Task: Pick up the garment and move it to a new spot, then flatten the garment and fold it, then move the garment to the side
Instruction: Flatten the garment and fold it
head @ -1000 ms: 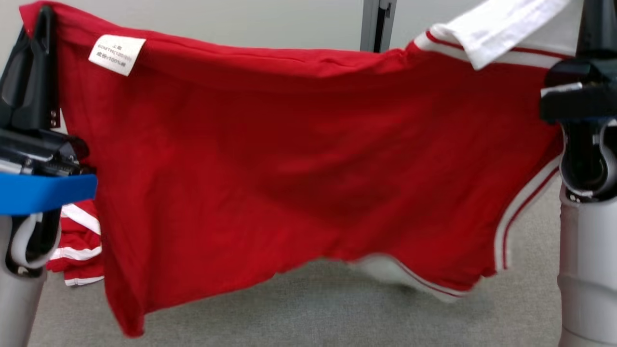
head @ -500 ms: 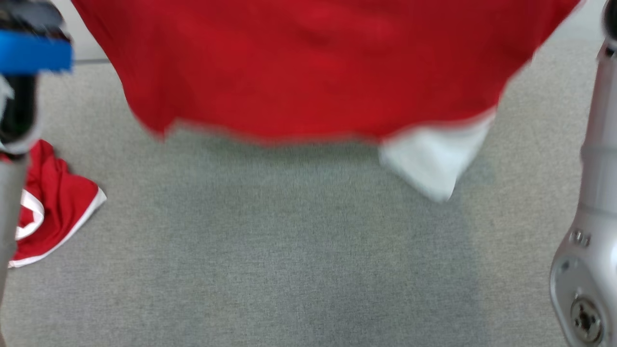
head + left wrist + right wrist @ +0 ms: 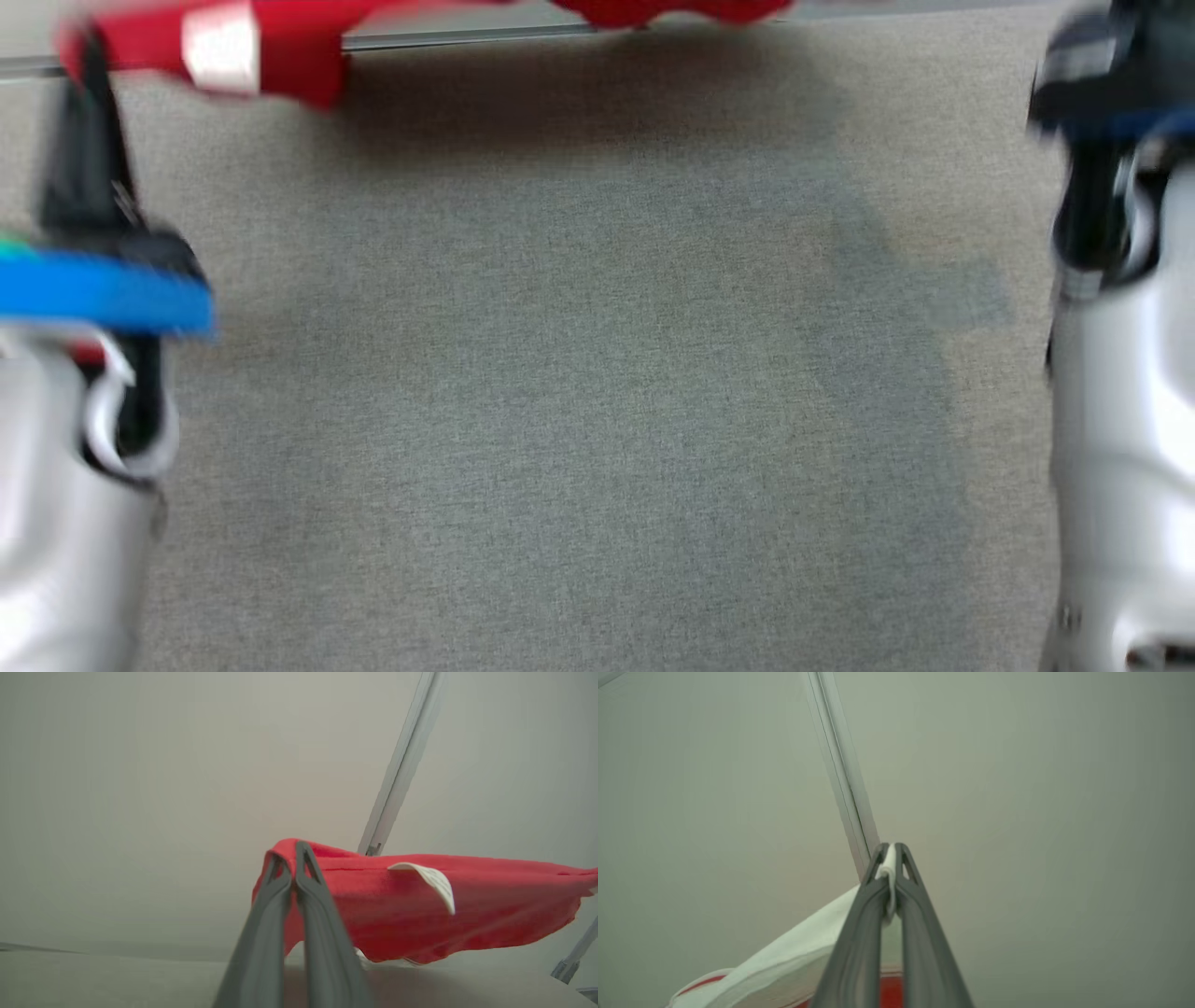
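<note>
Red garment (image 3: 397, 914), white trim; white label (image 3: 437, 882) sticks up nr one top corner. Opp. end is white fabric (image 3: 803, 956) w/ red stripe. Held aloft, pinched at both ends, spread roughly horiz., lower edge sagging. Head view: blurred, along top edge.

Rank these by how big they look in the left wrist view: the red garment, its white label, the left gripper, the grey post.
1. red garment
2. left gripper, though it looks large mainly because it is nearest the camera
3. grey post
4. white label
</note>
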